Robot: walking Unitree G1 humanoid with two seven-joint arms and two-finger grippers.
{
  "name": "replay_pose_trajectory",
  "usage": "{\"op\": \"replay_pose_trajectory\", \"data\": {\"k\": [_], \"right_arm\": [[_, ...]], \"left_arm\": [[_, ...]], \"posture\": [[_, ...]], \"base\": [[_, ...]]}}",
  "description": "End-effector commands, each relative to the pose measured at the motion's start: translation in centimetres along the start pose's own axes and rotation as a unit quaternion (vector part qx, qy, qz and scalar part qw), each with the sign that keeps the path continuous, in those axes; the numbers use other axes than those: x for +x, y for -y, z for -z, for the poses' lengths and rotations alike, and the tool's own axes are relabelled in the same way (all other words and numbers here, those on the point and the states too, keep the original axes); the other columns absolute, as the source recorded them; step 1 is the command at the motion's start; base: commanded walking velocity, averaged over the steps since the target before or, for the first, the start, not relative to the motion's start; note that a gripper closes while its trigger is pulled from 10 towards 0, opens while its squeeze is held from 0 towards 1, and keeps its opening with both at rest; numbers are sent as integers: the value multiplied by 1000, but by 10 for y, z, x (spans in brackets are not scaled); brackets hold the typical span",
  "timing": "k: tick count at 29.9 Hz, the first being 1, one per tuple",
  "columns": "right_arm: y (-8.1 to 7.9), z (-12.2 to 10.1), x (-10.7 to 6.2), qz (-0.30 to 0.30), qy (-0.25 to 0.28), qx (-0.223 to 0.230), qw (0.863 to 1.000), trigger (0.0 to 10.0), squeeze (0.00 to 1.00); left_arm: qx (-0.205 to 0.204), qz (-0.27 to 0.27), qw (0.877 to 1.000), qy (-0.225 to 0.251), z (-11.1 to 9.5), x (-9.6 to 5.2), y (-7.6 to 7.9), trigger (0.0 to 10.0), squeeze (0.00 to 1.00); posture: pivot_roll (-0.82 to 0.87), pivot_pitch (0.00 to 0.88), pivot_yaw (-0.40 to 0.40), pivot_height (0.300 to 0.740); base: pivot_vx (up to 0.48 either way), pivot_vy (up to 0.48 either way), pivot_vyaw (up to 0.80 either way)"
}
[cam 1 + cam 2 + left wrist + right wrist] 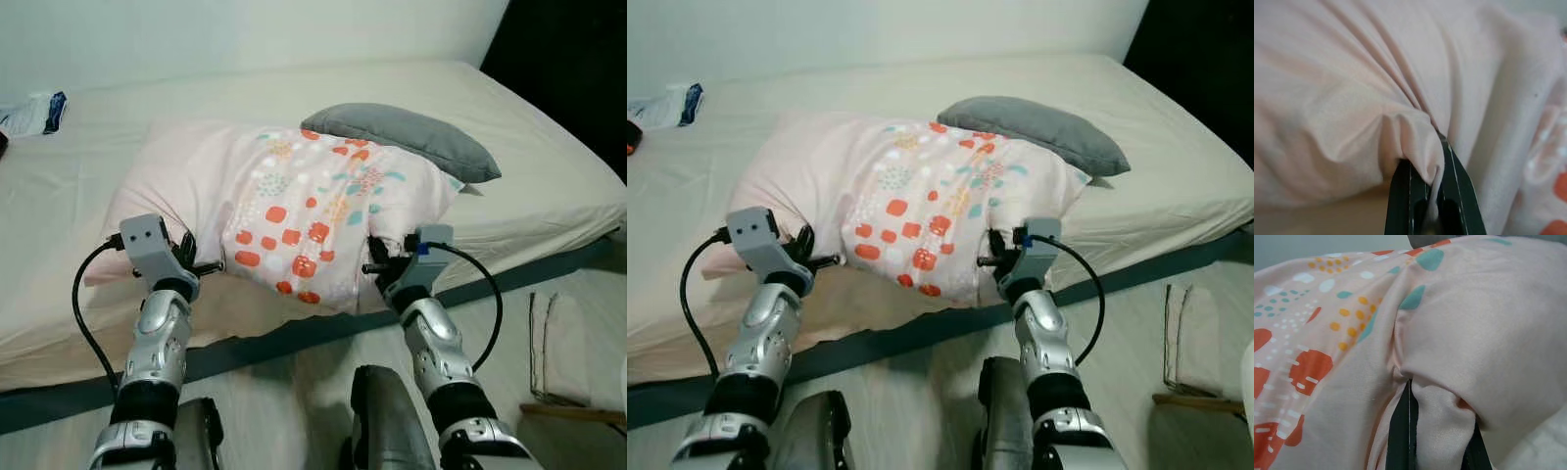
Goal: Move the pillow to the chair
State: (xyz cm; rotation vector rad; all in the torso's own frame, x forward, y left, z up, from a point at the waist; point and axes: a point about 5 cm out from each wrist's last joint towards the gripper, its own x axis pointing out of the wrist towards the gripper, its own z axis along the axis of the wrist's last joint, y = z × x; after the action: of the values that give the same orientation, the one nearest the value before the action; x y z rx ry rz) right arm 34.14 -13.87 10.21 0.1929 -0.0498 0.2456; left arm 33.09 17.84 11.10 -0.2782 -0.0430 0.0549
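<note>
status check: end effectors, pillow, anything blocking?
Left end effector shut on pillow fabric, right end effector pinching the opposite edge. Pillow on the bed, not lifted clear. Grey cushion touching its far side.

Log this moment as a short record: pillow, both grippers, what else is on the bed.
pillow: pink patterned pillow lying on the bed, near its front edge
left gripper: left gripper shut on a fold of the pillow's plain side
right gripper: right gripper shut on fabric at the pillow's other end
other items: grey cushion behind the pillow; a packet at the bed's far left
</note>
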Motion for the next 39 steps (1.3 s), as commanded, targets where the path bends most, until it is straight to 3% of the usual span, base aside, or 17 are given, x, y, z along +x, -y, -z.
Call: {"op": "replay_pose_trajectory", "data": {"k": [1,4,5,6,7,8,9,13,17,23,26,39], "right_arm": [[-17,-6,7,-41,10,-20,999,0,0],[-19,0,6,-55,-6,-28,998,0,0],[-23,6,5,-71,-24,-41,996,0,0],[-26,10,4,-83,-38,-52,994,0,0],[-26,10,4,-83,-38,-52,994,0,0],[-29,15,3,-89,-51,-63,993,3647,0],[-30,19,2,-86,-59,-69,992,10000,0],[-34,22,2,-70,-63,-70,993,10000,0],[-29,23,2,-38,-67,-80,994,10000,0],[-18,26,0,-9,-82,-76,994,10000,0],[-13,25,-4,-9,-81,-63,995,10000,0],[-15,31,-7,-11,-86,-53,995,10000,0]], "left_arm": [[4,30,999,-18,9,-5,18,0,0],[25,47,998,-27,11,-10,23,0,0],[27,59,997,-37,13,-13,26,2314,0],[27,67,996,-46,15,-16,29,3647,0],[27,67,996,-46,15,-16,29,3647,0],[41,73,995,-53,16,-17,30,4980,0],[63,71,993,-71,21,-19,28,10000,0],[127,45,985,-108,37,-23,19,10000,0],[160,48,981,-101,37,-25,19,10000,0],[173,56,977,-108,41,-28,16,10000,0],[178,74,978,-84,38,-29,20,10000,0],[192,90,974,-79,36,-25,31,10000,0]], "posture": [[-5,72,-67,560],[-4,61,-70,560],[4,54,-75,560],[4,54,-75,560],[4,54,-75,560],[6,48,-74,560],[5,43,-73,560],[-1,43,-69,560],[-2,45,-64,560],[-19,39,-49,560],[-19,38,-49,560],[-15,28,-50,605]], "base": [[0,0,0],[0,0,0],[0,0,0],[0,0,0],[0,0,0],[0,0,0],[0,0,0],[0,0,0],[0,0,0],[0,0,0],[0,0,0],[0,0,0]]}}
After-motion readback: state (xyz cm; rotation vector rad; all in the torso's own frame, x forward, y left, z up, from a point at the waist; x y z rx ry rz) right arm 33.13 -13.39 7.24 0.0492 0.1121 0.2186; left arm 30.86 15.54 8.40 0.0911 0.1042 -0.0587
